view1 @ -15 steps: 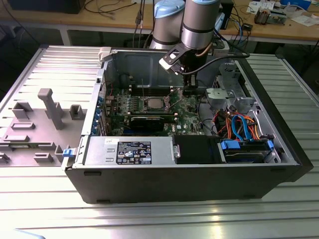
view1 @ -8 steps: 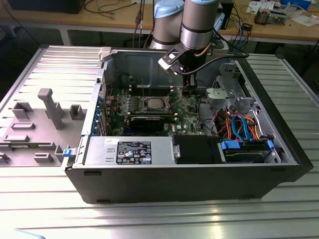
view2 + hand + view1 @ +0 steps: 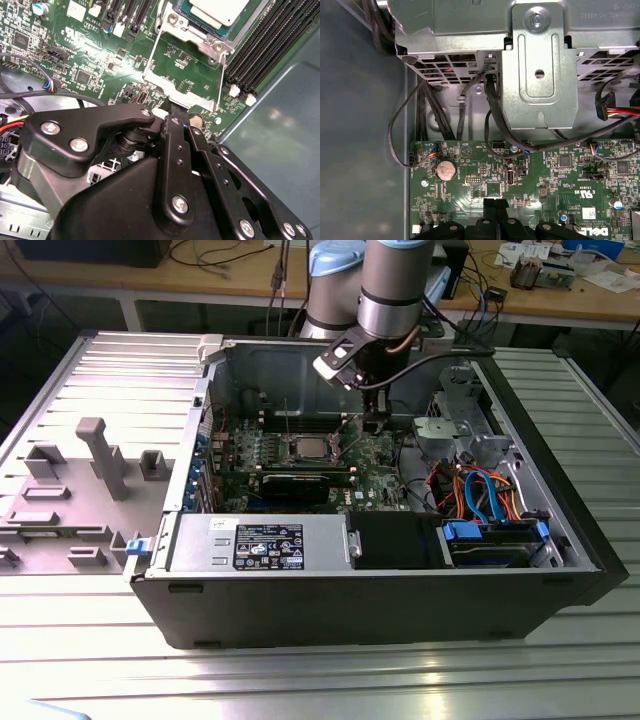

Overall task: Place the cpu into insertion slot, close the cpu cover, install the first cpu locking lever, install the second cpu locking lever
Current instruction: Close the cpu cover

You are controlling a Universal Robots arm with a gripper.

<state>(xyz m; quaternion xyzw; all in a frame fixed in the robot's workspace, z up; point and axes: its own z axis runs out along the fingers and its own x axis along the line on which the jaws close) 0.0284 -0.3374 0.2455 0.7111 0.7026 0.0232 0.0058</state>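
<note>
Where the arm [image 3: 395, 280] reaches into the open case [image 3: 400, 610], gripper [image 3: 375, 423]: jaws together, gripping nothing I can see.
Tip: against the swung-open cpu cover [image 3: 192, 98]'s edge.
Chip: cpu [image 3: 310, 448] seated in insertion slot [image 3: 200, 37], middle of the exterior view.
Writing: black label [image 3: 268, 545] on power box [image 3: 200, 540], white print on green board [image 3: 560, 185].
In the way: black cables [image 3: 495, 130], drive cage [image 3: 540, 65].

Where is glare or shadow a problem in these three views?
Exterior view: bright streaks on the ribbed table, green board inside the case shaded. Second wrist view: white glare patch on the board, pale sheen on the case wall. First wrist view: metal bracket brightly lit, case wall beside the board dark.
</note>
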